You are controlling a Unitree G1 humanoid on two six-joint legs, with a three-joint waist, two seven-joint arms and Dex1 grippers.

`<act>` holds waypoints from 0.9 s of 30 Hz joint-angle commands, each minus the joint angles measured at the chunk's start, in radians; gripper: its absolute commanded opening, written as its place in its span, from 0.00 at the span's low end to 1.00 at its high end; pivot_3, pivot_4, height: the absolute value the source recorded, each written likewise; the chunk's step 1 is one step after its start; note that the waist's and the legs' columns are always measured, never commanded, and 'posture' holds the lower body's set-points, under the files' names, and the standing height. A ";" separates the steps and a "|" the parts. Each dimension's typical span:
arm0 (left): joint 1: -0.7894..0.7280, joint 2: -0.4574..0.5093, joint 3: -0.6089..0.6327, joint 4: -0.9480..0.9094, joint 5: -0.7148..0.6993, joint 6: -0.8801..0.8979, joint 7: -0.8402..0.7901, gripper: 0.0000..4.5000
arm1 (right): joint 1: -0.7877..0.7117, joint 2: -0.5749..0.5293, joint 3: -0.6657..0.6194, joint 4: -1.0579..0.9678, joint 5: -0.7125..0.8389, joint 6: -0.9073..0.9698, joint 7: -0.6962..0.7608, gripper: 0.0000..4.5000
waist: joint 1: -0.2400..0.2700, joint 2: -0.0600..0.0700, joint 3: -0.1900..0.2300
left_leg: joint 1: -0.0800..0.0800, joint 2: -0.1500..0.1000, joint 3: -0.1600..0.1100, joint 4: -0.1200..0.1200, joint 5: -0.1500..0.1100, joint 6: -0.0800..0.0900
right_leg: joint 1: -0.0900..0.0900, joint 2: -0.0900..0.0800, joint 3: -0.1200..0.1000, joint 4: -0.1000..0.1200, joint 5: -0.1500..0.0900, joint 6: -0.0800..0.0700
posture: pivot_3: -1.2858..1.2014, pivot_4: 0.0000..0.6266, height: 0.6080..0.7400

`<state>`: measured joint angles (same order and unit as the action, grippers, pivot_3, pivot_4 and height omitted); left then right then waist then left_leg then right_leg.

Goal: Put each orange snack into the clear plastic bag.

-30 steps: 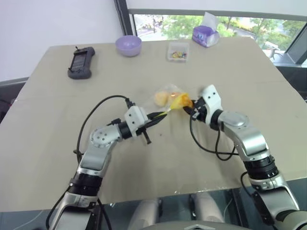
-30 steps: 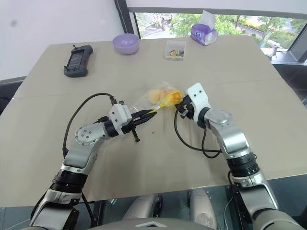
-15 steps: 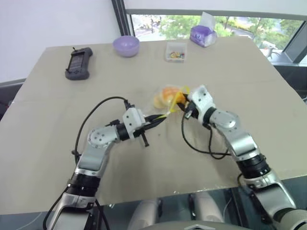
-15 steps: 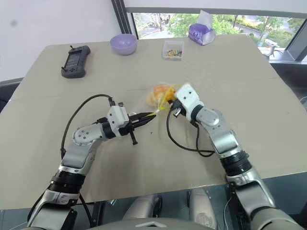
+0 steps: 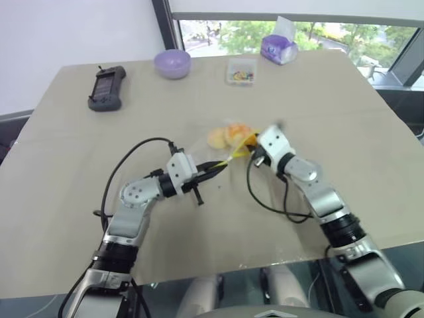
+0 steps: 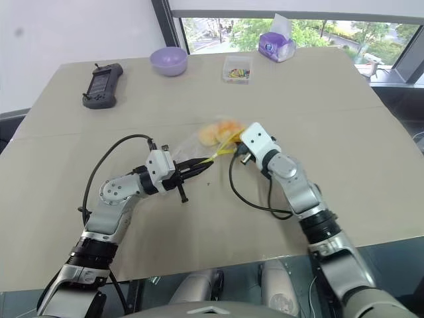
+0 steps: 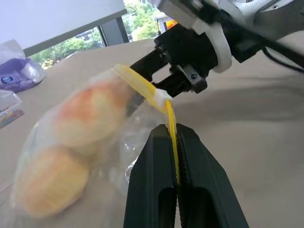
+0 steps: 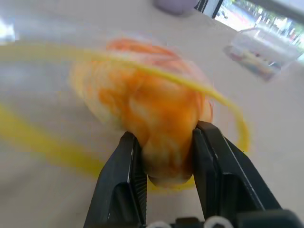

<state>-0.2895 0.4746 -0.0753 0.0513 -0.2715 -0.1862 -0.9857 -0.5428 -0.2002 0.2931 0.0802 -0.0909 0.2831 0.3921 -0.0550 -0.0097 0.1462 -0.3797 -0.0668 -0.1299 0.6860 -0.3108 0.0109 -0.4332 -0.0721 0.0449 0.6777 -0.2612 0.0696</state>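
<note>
Both tools working the crinkly clear plastic zip bag (image 5: 222, 140) mid-bench.
Left tool (image 7: 175, 142) is pinching together on the bag's yellow strip (image 7: 142, 89); right tool (image 8: 164, 152), at the bag's 3 o'clock, is clamping the round orange-yellow bun (image 8: 156, 114) at the mouth; paler peach-orange piece (image 7: 50, 185) is sitting inside.

Over the last second the right tool (image 6: 233, 141) has pushed in toward the robot's left, carrying the orange bun (image 8: 161, 118) it grips deeper past the yellow-edged mouth of the clear plastic bag (image 5: 222, 142). A second ago the bun sat at the opening, clear of the paler piece (image 5: 216, 138); now it lies close beside it, perhaps touching, though the crinkled plastic blurs that. The right wrist has also rolled.
</note>
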 commanded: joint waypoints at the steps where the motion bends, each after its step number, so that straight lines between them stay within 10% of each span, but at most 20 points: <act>1: 0.007 -0.001 0.022 -0.019 -0.029 -0.019 -0.005 0.00 | -0.011 -0.037 0.015 0.000 -0.067 -0.060 -0.011 0.32 | 0.008 0.000 0.000 | 0.000 0.000 0.000 0.000 0.000 0.000 | 0.000 0.000 0.000 0.000 0.000 0.000 | 0.52 0.24 1.00; 7: -0.011 -0.022 0.053 -0.038 -0.081 0.057 0.035 0.00 | -0.002 -0.067 0.071 0.000 -0.121 -0.099 0.035 0.32 | 0.010 0.000 0.000 | 0.000 0.000 -0.001 0.000 0.000 0.000 | 0.000 0.000 -0.001 0.000 0.000 0.000 | 0.52 0.24 1.00; 12: -0.052 -0.035 0.096 -0.057 -0.142 0.179 0.093 0.00 | 0.016 -0.060 -0.002 -0.053 -0.057 -0.076 0.045 0.70 | 0.011 0.000 0.000 | 0.000 0.000 -0.001 0.001 0.000 0.000 | 0.000 0.000 -0.001 0.000 0.000 0.000 | 0.52 0.24 1.00; 20: -0.110 -0.047 0.155 -0.122 -0.258 0.378 0.171 0.00 | 0.070 -0.184 -0.174 -0.375 0.144 0.103 0.201 0.70 | 0.016 0.000 0.000 | -0.001 0.000 -0.001 0.001 0.000 0.000 | 0.001 0.000 -0.001 -0.001 0.000 0.000 | 0.52 0.24 1.00; 27: -0.168 -0.060 0.195 -0.149 -0.340 0.502 0.220 0.00 | 0.156 -0.316 -0.106 -0.358 0.002 0.029 0.183 0.70 | 0.010 0.000 0.000 | 0.000 0.000 0.000 0.001 0.000 0.000 | 0.001 0.000 0.000 0.000 0.000 0.000 | 0.52 0.24 1.00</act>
<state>-0.4403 0.4158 0.0983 -0.0497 -0.5823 0.3027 -0.7714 -0.3739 -0.5232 0.1621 -0.2843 -0.0513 0.3534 0.5995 -0.0450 -0.0100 0.1461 -0.3791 -0.0667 -0.1289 0.6867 -0.3108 0.0110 -0.4326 -0.0719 0.0456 0.6783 -0.2612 0.0696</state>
